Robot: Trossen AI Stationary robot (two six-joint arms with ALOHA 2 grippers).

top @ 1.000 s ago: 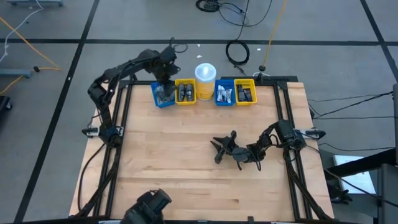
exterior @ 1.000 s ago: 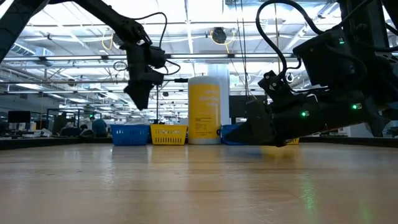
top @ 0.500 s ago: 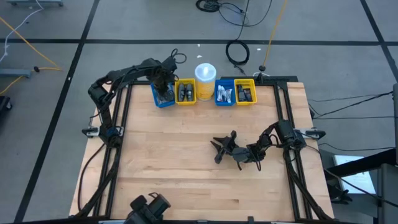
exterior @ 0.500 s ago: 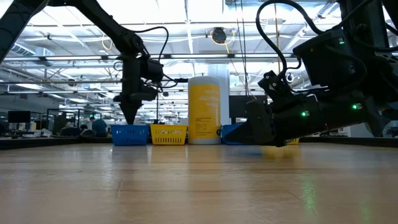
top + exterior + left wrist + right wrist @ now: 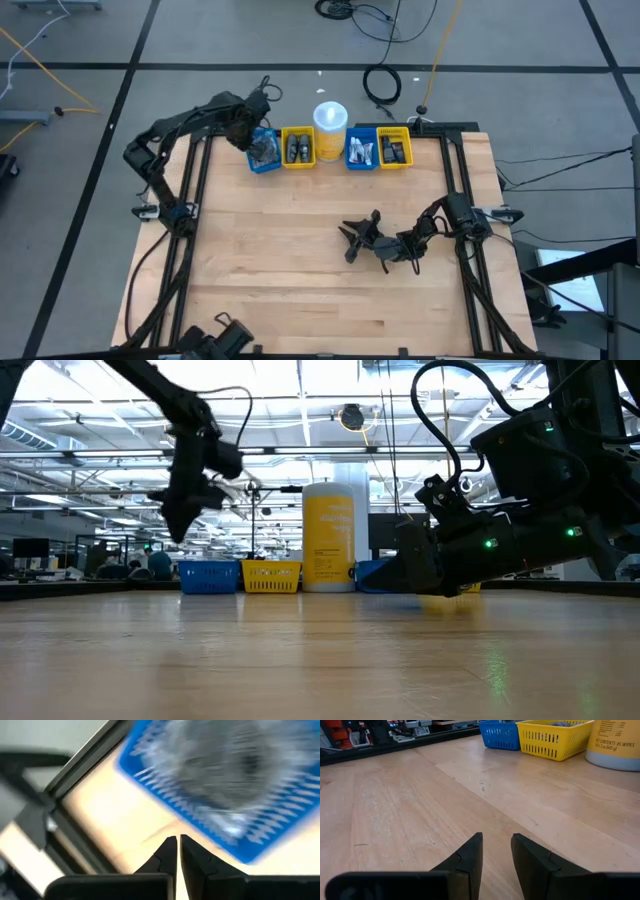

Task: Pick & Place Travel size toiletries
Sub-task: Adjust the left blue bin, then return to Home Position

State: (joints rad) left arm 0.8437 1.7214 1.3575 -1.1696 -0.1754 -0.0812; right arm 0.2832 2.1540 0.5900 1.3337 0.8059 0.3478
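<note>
The travel size toiletries lie in four small bins at the table's far edge. There are grey discs in clear wrap [image 5: 264, 150] [image 5: 235, 765] in the left blue bin [image 5: 256, 163], and dark bottles [image 5: 297, 148] in the yellow bin beside it. More items fill the right blue bin [image 5: 360, 150] and the right yellow bin [image 5: 396, 149]. My left gripper [image 5: 244, 128] [image 5: 176, 532] [image 5: 178, 845] hangs shut and pointing down, just beyond the left blue bin's left side, with nothing between its fingers. My right gripper [image 5: 350, 240] [image 5: 496, 851] lies low over the table's middle right, open and holding nothing.
A tall yellow canister of wipes with a white lid [image 5: 330, 124] [image 5: 329, 538] stands between the two pairs of bins. The table's black frame rail [image 5: 75, 775] runs close by my left gripper. Bare wood spreads across the near half of the table [image 5: 280, 280].
My left gripper first dipped down over the left blue bin. It then swung toward the table's left edge and rose a little, past the bin's left side, rolling about its own axis. The bins and my right arm have stayed where they were.
</note>
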